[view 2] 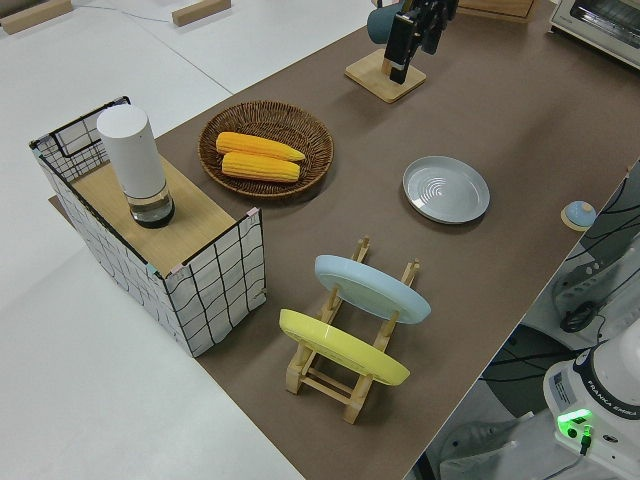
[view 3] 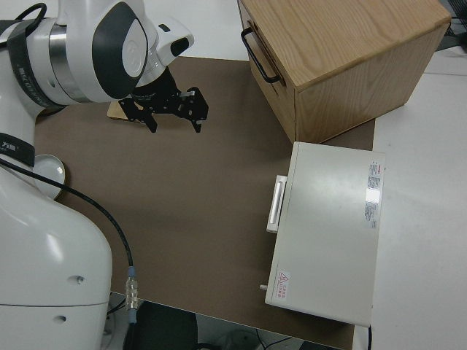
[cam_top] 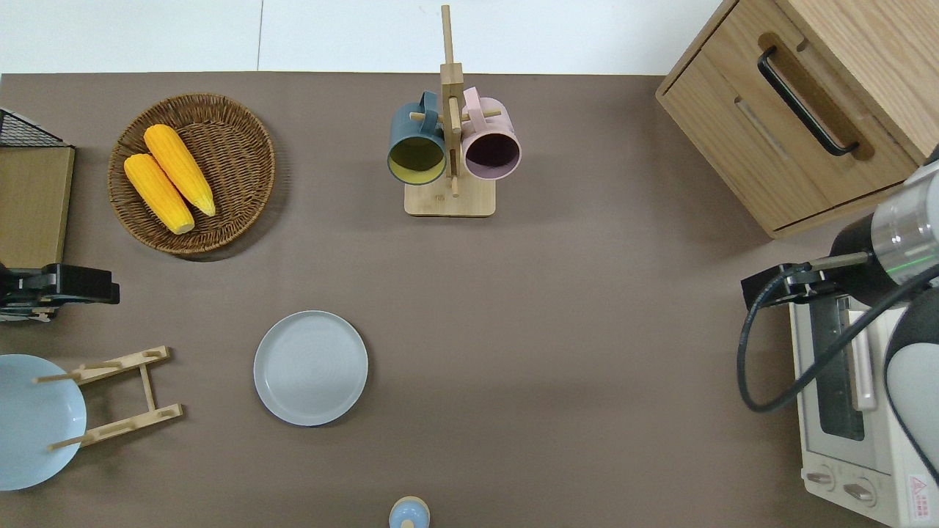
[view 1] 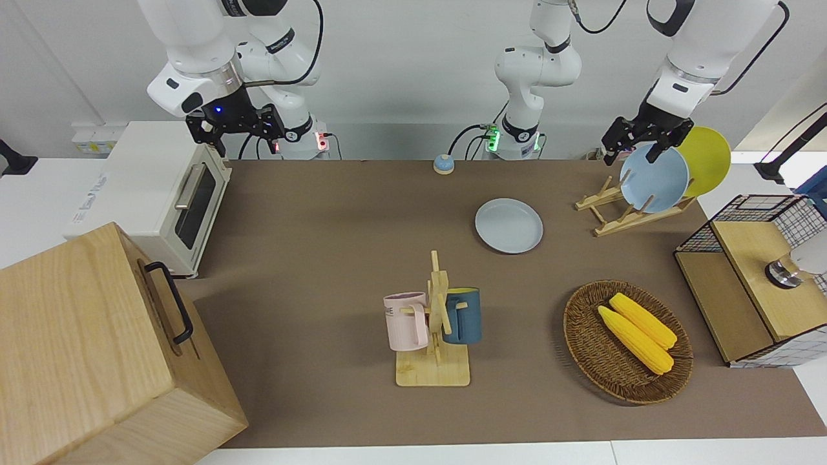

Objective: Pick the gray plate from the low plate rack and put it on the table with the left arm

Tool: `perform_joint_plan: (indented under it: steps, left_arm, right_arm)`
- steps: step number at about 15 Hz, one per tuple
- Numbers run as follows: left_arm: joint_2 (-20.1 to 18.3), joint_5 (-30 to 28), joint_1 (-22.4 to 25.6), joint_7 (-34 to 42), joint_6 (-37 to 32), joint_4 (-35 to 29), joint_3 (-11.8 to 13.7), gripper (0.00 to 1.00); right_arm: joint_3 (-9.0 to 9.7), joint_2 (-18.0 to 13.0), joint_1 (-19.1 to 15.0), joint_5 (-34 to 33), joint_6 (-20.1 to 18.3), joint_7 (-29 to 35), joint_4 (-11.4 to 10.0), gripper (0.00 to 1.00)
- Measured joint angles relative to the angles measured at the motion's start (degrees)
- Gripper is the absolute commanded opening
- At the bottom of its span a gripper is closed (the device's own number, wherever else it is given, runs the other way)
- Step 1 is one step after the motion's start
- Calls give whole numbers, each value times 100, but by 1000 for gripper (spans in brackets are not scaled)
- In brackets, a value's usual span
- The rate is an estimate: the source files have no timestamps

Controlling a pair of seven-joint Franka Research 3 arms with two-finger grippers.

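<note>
Near to far from the robots. Gray plate [cam_top: 310, 367] flat on the brown bench [cam_top: 587, 308], touching nothing, at 3 o'clock of the low plate rack [cam_top: 121, 397] in the overhead view. Rack holds a light-blue plate [view 1: 654, 178] and a yellow plate [view 1: 708, 159], both tilted on the pegs. Left gripper [view 1: 638, 143] up in the air at the left arm's end of the bench, fingers spread, empty. Right arm parked, fingers [view 3: 195, 121] apart, empty. Basket [cam_top: 242, 132] with two corn cobs [cam_top: 169, 177] at 11 o'clock of the gray plate; mug stand [cam_top: 450, 198] at 1 o'clock.
</note>
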Motion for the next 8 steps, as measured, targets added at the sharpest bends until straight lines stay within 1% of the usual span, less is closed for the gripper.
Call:
perform_joint_plan:
  steps: [8]
  left_arm:
    - [24,0,3,0,10,50,-48,993]
  right_arm:
    - [0,0,0,0,0,0,0,983]
